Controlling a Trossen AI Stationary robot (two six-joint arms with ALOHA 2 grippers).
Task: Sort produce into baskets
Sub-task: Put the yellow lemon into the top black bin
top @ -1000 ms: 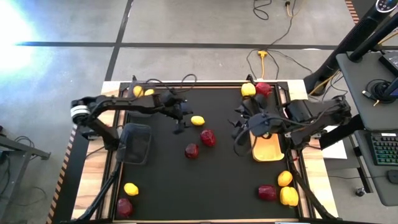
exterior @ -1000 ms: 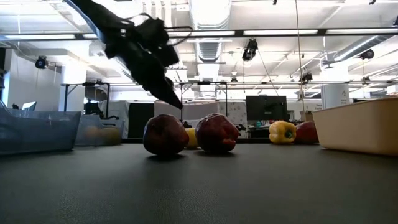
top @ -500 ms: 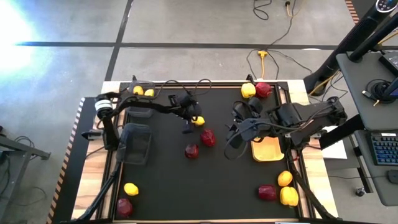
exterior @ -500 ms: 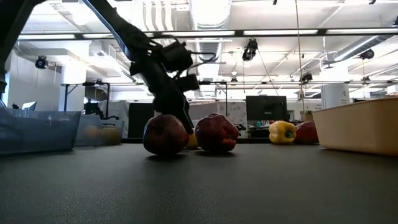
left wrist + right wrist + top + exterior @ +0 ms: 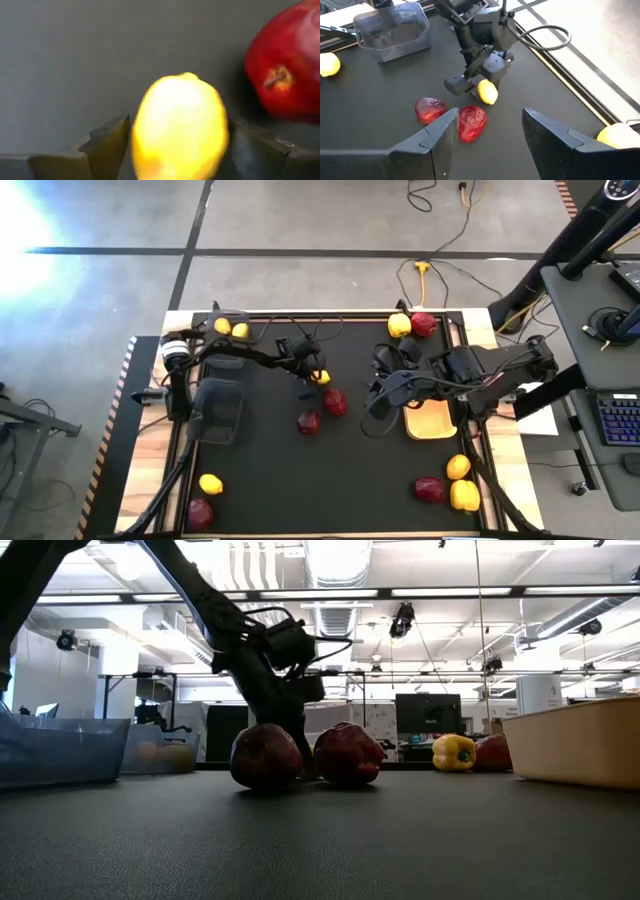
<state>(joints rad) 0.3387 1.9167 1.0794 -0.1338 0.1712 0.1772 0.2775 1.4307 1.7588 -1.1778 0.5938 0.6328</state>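
Note:
A yellow lemon (image 5: pixel 321 377) lies on the black table mat, just far of two dark red pieces (image 5: pixel 334 401) (image 5: pixel 308 422). My left gripper (image 5: pixel 314 379) is low over the lemon, open, with one finger on each side of it (image 5: pixel 180 127). My right gripper (image 5: pixel 490 145) is open and empty above the mat, right of the red pieces and left of the orange-tan basket (image 5: pixel 432 422). A grey, see-through plastic basket (image 5: pixel 218 410) stands at the left, and a second one (image 5: pixel 227 358) is partly under my left arm. My left gripper comes at the lemon from above, its two fingers (image 5: pixel 107 142) standing on the lemon's two sides (image 5: pixel 145 125). I cannot tell whether they touch it. The lemon rests on the mat.
A yellow pepper (image 5: pixel 399 325) and a red piece (image 5: pixel 423 323) sit at the far right. Two yellow pieces (image 5: pixel 221 326) are at the far left. A yellow (image 5: pixel 210 483) and a red piece (image 5: pixel 200 512) are near left. An orange (image 5: pixel 458 467), a red (image 5: pixel 429 489) and a yellow piece (image 5: pixel 465 495) are near right.
My left gripper has gone toward the table's right edge and down, and now straddles the lemon. My right gripper has shifted a little toward the table's left and near edges. The produce has stayed in place.

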